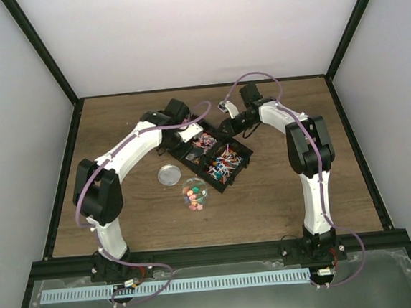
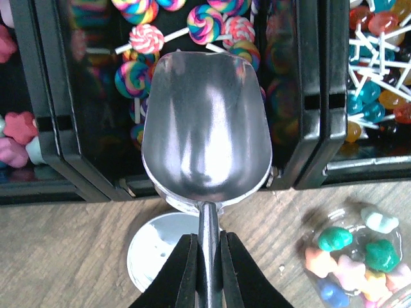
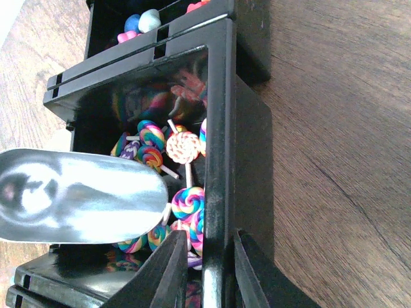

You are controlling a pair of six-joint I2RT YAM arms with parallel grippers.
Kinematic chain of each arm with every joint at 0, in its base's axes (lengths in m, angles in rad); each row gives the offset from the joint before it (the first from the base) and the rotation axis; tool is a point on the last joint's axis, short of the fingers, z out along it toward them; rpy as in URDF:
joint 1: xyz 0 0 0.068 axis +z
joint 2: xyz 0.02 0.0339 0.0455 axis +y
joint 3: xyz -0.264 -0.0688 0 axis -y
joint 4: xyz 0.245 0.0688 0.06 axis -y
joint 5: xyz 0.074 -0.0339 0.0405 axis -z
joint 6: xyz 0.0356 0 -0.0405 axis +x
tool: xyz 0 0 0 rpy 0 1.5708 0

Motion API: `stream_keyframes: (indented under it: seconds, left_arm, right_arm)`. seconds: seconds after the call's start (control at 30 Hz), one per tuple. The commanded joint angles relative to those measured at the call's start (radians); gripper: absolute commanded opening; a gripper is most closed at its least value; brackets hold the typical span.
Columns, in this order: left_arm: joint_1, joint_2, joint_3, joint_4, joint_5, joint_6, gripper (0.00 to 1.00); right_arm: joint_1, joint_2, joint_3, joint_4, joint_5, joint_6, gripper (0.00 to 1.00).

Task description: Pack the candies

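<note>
We see the left tool (image 2: 209, 240) closed tight on the thin handle of a metal scoop (image 2: 205, 128), with a black finger pressed against the stem on either side. In the left wrist view the scoop's bowl points toward 12 o'clock and hangs over the middle compartment of the black tray (image 2: 314, 96). Its inner face shows bright bare metal.

The candies (image 2: 131, 78) lie in the tray sorted by kind. Swirled ones on white sticks are in the middle compartment. Star-shaped ones in pink and red are in the compartment at 9 o'clock, and round ones on sticks in blue, yellow and red are in the compartment at 3 o'clock.

The right tool (image 3: 209, 236) stands astride the side wall of the swirled-candy compartment, one finger inside and the other outside. The fingers are only narrowly parted, and we cannot tell whether they actually pinch the wall.

From above, the tray sits slantwise near the middle of the worktop (image 1: 154, 223). The left tool is at its 11 o'clock and the right tool at its 1 o'clock. The clear jar (image 1: 201, 183) stands upright just off the tray at 7 o'clock and holds several star-shaped candies. A round silver lid (image 1: 168, 174) lies flat at the jar's 10 o'clock, close by but apart from it.
</note>
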State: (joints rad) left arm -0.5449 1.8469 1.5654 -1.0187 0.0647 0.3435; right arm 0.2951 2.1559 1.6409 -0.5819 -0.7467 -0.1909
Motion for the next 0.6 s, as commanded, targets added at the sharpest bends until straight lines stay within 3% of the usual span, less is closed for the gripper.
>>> stream_keyframes:
  seconds: [0.0,0.57]
  left_arm:
    - [0.001,0.039,0.032,0.071,0.015,-0.025,0.04]
    - [0.000,0.087,-0.161,0.347,0.087,-0.085,0.04]
  right_arm:
    - [0.000,0.016,0.034,-0.016,-0.022,-0.015,0.21]
    - [0.000,0.017,0.026,-0.012,-0.056,-0.027,0.20]
